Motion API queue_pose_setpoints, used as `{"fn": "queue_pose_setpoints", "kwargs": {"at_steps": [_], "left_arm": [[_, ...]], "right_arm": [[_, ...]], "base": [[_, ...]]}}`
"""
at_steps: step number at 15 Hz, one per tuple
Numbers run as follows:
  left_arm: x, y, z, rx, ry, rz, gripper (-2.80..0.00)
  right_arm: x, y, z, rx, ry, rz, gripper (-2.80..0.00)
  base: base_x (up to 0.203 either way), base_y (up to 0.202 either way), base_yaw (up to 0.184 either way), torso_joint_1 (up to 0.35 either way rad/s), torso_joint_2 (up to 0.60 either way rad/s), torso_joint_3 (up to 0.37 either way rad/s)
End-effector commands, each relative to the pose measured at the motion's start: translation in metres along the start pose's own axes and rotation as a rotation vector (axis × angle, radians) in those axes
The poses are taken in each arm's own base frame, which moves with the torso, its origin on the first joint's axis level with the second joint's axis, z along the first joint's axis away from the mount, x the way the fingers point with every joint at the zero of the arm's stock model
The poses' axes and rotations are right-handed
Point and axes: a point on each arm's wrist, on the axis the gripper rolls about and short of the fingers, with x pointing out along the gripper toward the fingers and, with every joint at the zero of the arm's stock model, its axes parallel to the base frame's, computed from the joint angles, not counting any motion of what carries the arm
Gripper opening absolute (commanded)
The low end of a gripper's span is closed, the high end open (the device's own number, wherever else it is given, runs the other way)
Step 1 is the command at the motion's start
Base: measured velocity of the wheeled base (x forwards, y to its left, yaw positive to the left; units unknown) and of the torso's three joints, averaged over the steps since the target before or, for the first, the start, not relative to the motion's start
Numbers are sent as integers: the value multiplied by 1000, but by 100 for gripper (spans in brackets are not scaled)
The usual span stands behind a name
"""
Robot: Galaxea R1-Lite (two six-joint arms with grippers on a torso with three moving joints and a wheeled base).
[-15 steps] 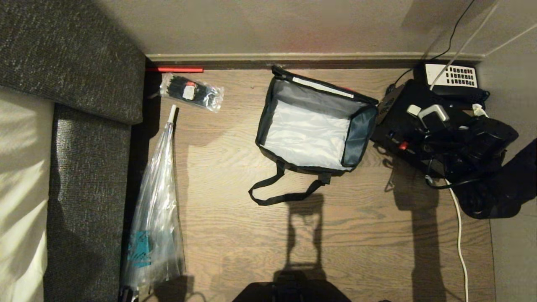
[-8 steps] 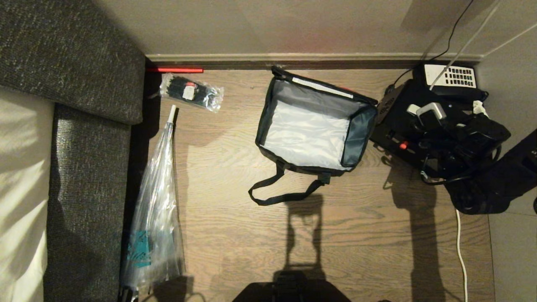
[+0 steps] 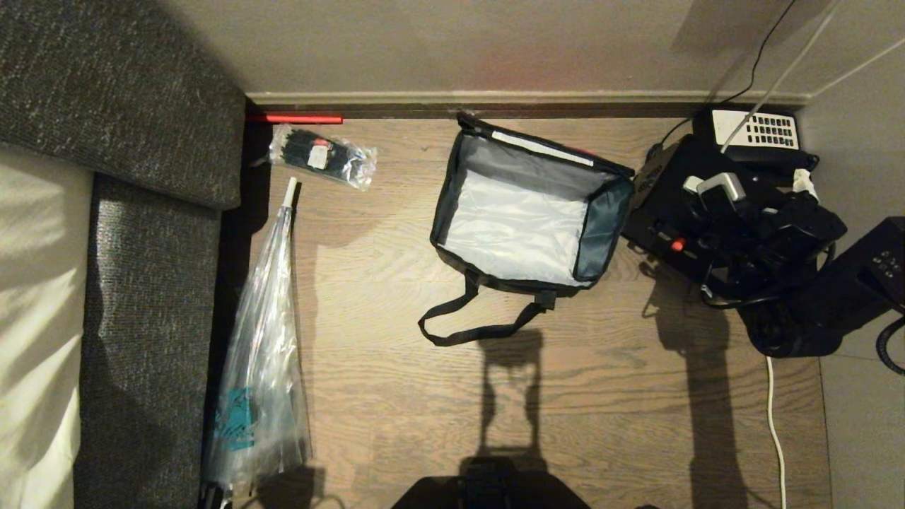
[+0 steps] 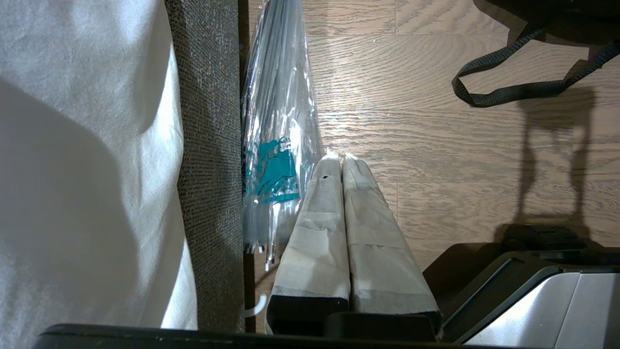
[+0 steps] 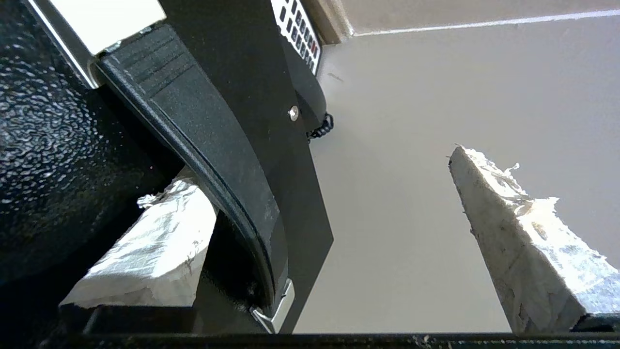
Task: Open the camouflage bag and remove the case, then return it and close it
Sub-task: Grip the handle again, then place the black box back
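Bag: the camouflage bag lies on the wooden floor near the skirting, lid thrown back, the silvery lining bare with nothing in it; only the dark rim and side panels show from above.
Strap: its black strap trails in a loop on the floor on the robot's side of the bag; the same loop shows in the left wrist view.
Case: the case, glossy black, sits on the floor just beside the bag's right side, a small red button on the face toward the bag. In the right wrist view its pebbled black surface fills one side.
Handle: a curved black handle arcs over the case.
Right gripper: right gripper over the case, jaws spread wide; one taped finger lies under the handle against the case, the other stands free in the air. Nothing is clamped.
Telephone: a telephone with a white keypad sits behind the case by the wall.
Left gripper: left gripper is well above the floor beside the sofa, jaws pressed together, holding nothing.
Umbrella and plastic bag: a long clear plastic umbrella lies along the sofa; a small plastic bag lies near the skirting.
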Motion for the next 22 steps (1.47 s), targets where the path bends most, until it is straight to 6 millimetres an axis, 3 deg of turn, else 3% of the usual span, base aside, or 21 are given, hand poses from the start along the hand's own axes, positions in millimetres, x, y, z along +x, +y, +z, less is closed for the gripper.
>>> {"fn": "queue_pose_setpoints", "kwargs": {"at_steps": [1, 4, 5, 16, 19, 22], "left_arm": [[0, 0, 0, 1, 2, 1, -280], [0, 0, 0, 1, 2, 1, -280], [0, 0, 0, 1, 2, 0, -280], [0, 0, 0, 1, 2, 0, -280], [0, 0, 0, 1, 2, 0, -280], [0, 0, 0, 1, 2, 1, -280]], "right_arm": [[3, 11, -6, -17, 9, 10, 0], [3, 16, -9, -24, 16, 18, 0], [3, 18, -11, -23, 19, 22, -280], [1, 34, -21, 39, 38, 54, -280], [2, 25, -13, 45, 18, 37, -280], [0, 3, 2, 52, -12, 5, -280]], "base": [[0, 0, 0, 0, 0, 0], [0, 0, 0, 0, 0, 0], [0, 0, 0, 0, 0, 0], [0, 0, 0, 0, 0, 0], [0, 0, 0, 0, 0, 0], [0, 0, 0, 0, 0, 0]]}}
